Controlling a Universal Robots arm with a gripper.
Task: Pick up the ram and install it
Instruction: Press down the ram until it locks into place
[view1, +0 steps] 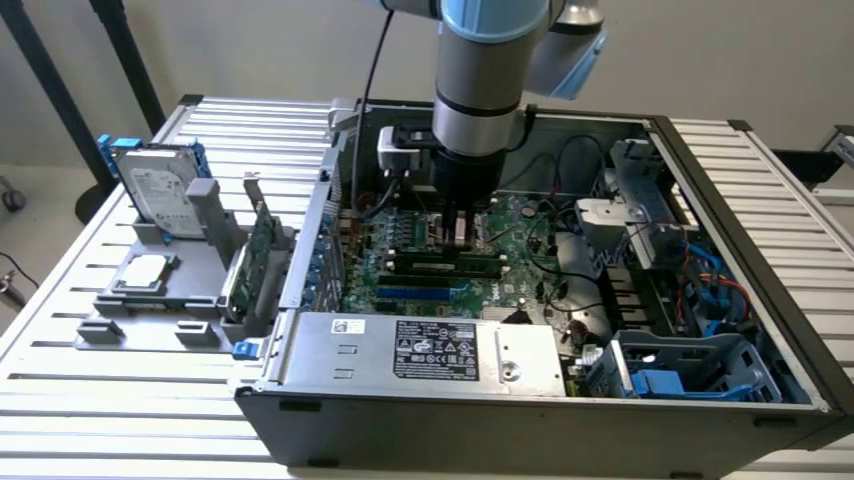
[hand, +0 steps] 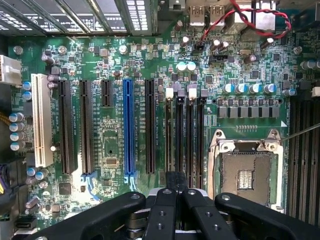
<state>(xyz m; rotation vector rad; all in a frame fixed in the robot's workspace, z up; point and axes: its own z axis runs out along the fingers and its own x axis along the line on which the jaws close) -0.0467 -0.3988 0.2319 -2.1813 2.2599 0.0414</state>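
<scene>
The end effector (hand: 176, 192) is closed, its black fingers (hand: 165, 210) pressed together over the motherboard (hand: 115, 150) inside the open computer case (view1: 721, 190); in the wrist view a dark narrow edge runs out from between the fingertips along the memory slots (hand: 186, 135), and whether this is the ram held on edge I cannot tell; in the exterior view a long green stick, seemingly the ram (view1: 447, 264), lies across the board just beside the fingertips; the empty processor socket (hand: 247, 172) sits just beside those slots; a blue expansion slot (hand: 128, 125) and a white one (hand: 41, 120) lie farther along the board; outside the case, on the slatted desk (view1: 80, 400), a grey holder (view1: 147, 300) carries a hard drive (view1: 163, 200), a silver processor chip (view1: 144, 270) and a green expansion card (view1: 260, 260).
</scene>
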